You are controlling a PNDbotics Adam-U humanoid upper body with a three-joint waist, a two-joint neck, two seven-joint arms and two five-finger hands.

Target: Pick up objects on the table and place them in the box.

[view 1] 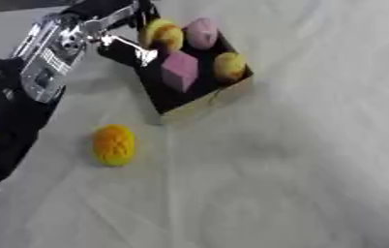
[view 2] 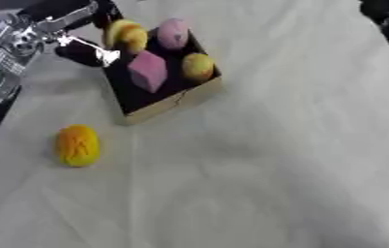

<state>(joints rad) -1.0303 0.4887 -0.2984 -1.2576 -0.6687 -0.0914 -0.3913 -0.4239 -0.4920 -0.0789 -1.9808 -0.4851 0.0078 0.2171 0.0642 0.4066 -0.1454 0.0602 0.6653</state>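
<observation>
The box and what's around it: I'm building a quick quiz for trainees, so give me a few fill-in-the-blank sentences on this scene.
1. The pink block lies inside the ____.
2. The one object left on the white cloth, outside the box, is coloured ____.
3. The hand at the box's edge is the robot's ____ hand.
4. The orange object lies to the box's lower ____ in the view.

Missing words: box; orange; left; left
</observation>
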